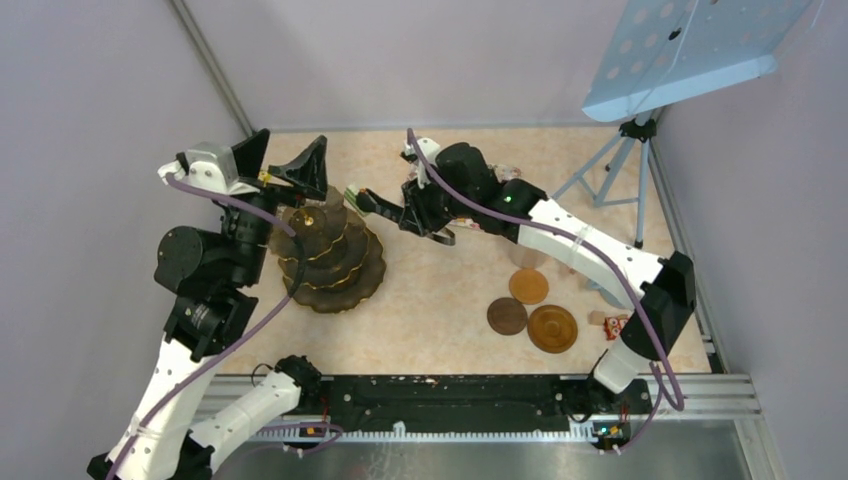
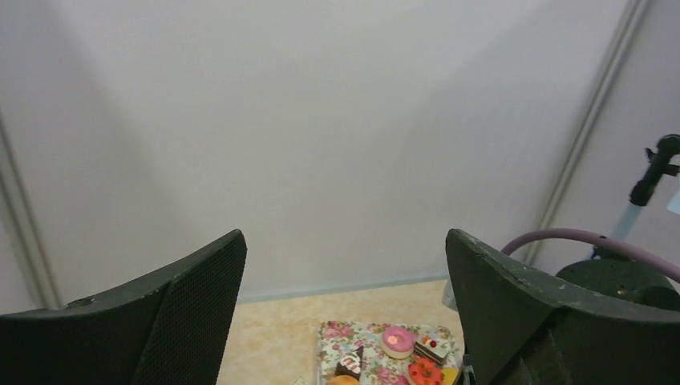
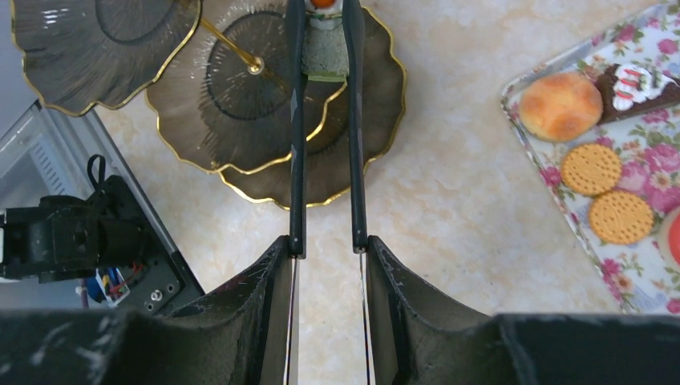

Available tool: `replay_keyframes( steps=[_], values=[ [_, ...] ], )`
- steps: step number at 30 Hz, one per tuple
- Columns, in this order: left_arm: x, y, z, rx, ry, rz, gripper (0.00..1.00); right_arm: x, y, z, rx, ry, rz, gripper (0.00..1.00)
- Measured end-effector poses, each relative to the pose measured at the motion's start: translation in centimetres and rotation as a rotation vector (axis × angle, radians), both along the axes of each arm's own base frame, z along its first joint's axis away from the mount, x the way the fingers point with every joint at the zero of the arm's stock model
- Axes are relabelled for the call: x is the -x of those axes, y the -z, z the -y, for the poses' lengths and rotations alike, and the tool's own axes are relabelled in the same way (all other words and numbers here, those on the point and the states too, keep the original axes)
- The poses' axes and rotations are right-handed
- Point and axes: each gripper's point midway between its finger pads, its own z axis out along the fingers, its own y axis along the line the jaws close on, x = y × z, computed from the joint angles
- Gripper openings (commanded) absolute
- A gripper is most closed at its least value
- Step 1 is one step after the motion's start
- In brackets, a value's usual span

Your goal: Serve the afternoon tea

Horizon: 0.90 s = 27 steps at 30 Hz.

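Note:
My right gripper (image 3: 327, 245) (image 1: 415, 215) is shut on the black tongs (image 3: 297, 120) (image 1: 378, 204). The tongs pinch a small green-and-white toy cake (image 3: 324, 50) (image 1: 353, 193) over the dark, gold-rimmed tiered stand (image 3: 240, 72) (image 1: 335, 265). The rose-patterned tray (image 3: 633, 297) holds a bun (image 3: 560, 104), a chocolate slice (image 3: 641, 84) and two orange biscuits (image 3: 591, 168). In the left wrist view the tray (image 2: 333, 333) also shows a pink doughnut (image 2: 398, 341). My left gripper (image 2: 343, 241) (image 1: 290, 150) is open and empty, raised above the stand's top. The mugs and cup do not show clearly.
Three brown round saucers (image 1: 552, 328) lie on the table at the right front. A tripod (image 1: 620, 170) with a light-blue perforated panel (image 1: 690, 50) stands at the back right. Walls close in the left, back and right. A black rail (image 1: 480, 395) runs along the near edge.

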Motion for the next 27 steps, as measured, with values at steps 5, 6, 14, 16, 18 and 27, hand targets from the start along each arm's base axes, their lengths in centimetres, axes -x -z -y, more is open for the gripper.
replay_keyframes(
  steps=[5, 6, 14, 16, 18, 27],
  values=[
    [0.1, 0.2, -1.6, -0.001, -0.078, 0.004, 0.99, 0.2, 1.2, -1.8, 0.013, -0.025, -0.026, 0.24],
    [0.0, 0.4, -1.7, -0.003, -0.087, 0.003, 0.99, 0.3, 1.7, -2.1, 0.023, -0.029, -0.033, 0.24],
    [-0.6, 2.7, -1.8, -0.048, -0.117, -0.024, 0.99, 1.0, 3.3, -4.1, 0.056, -0.061, -0.048, 0.26],
    [-0.5, 3.0, -2.0, -0.054, -0.122, -0.024, 0.99, 1.2, 3.3, -4.4, 0.058, -0.066, -0.046, 0.27],
    [-0.4, 3.1, -2.2, -0.054, -0.129, -0.020, 0.99, 1.2, 3.1, -4.8, 0.057, -0.067, -0.040, 0.27],
    [0.3, 2.9, -2.8, -0.040, -0.141, 0.006, 0.99, 0.4, 3.9, -5.8, 0.075, -0.055, -0.030, 0.28]
  ],
)
